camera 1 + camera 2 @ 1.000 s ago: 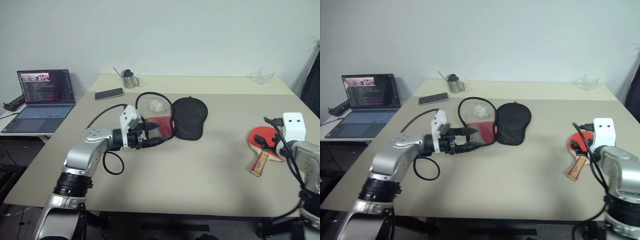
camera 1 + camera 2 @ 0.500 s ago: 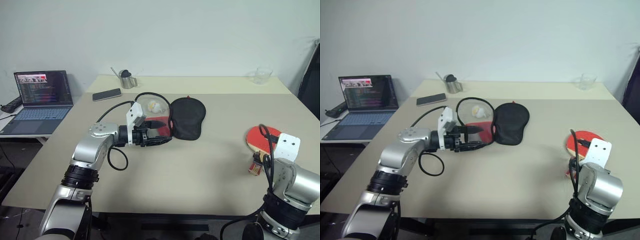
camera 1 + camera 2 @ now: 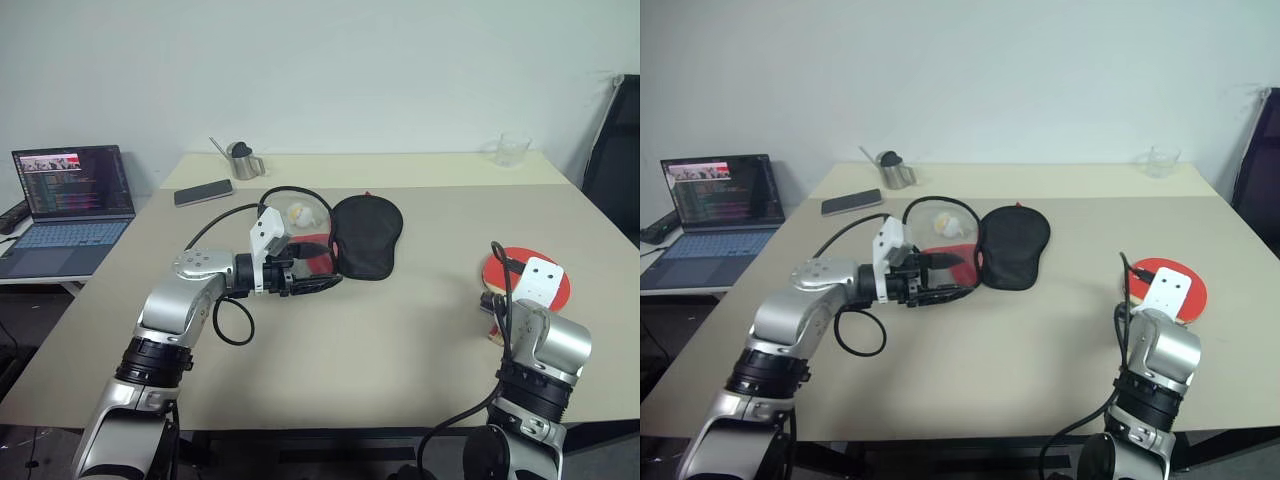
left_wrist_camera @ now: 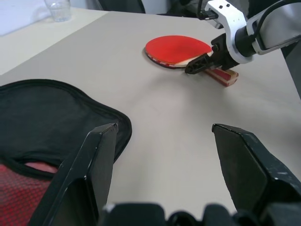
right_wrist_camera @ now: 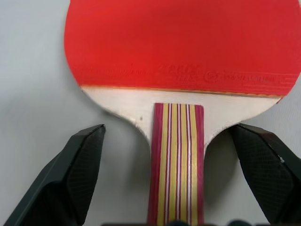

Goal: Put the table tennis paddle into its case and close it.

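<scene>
Right gripper (image 5: 171,188) is down over the paddle (image 5: 183,52) at the right side of the surface (image 3: 400,330), fingers (image 5: 70,174) spread wide, one either side of the striped handle, gripping nothing. Left gripper (image 4: 164,165) sits at the open case (image 3: 350,235) in the middle, fingers (image 4: 89,165) wide apart too; whether they touch the fabric is hard to tell

Head stereo overlooks table (image 3: 400,340); wrist cameras both see paddle (image 5: 181,42).
</scene>
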`<state>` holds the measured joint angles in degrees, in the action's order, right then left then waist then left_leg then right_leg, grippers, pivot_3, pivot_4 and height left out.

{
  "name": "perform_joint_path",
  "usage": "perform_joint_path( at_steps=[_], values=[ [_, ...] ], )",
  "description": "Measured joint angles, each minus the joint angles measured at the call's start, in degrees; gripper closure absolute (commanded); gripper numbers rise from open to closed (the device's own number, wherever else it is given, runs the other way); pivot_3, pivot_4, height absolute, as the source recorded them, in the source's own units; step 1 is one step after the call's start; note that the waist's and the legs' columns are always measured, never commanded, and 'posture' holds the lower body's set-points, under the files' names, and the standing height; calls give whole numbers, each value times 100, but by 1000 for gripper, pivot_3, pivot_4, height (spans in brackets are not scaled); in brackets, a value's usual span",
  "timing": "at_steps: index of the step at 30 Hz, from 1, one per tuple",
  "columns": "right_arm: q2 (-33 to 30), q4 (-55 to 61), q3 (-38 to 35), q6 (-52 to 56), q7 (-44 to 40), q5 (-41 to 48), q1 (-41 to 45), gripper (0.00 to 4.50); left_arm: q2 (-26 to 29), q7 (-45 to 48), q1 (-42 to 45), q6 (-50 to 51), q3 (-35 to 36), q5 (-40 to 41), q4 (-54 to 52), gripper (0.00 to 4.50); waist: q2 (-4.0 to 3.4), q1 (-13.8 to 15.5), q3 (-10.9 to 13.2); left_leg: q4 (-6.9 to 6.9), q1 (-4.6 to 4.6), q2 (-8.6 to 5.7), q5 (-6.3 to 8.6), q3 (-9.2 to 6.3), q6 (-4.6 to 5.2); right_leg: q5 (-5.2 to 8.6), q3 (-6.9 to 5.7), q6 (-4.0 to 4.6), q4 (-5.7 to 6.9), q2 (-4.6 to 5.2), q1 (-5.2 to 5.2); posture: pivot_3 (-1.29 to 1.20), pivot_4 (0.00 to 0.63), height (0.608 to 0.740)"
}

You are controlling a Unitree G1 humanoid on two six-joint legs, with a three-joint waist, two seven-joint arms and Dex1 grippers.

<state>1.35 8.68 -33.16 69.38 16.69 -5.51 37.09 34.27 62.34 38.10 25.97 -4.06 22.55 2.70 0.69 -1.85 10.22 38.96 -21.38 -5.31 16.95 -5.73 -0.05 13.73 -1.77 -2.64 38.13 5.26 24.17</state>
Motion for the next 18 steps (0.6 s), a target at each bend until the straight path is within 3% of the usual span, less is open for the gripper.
perform_joint_path(
  at_steps=[2, 10, 18],
  values=[
    [-1, -123, 16, -154, 106, 4, 1, 837, 69, -58, -52, 2, 44, 0, -35, 967, 0, 4, 0, -2, 14, -1, 1, 2, 1, 0, 3, 0, 1, -1, -10, 0, 150, 740],
    [-82, -434, 101, -409, 289, 47, 49, 3340, 222, -182, -150, 17, 233, 3, -71, 967, 7, 61, -5, -5, 22, -4, 1, 2, 2, 0, 3, -1, -3, -2, -18, 0, 150, 740],
    [-113, -647, 97, -442, 406, 228, 232, 3398, 227, -296, -216, 28, 246, 9, -219, 967, 8, 17, -5, -10, 28, 0, 2, 16, 3, 0, 20, -1, 2, -4, -15, 0, 150, 740]
  ],
)
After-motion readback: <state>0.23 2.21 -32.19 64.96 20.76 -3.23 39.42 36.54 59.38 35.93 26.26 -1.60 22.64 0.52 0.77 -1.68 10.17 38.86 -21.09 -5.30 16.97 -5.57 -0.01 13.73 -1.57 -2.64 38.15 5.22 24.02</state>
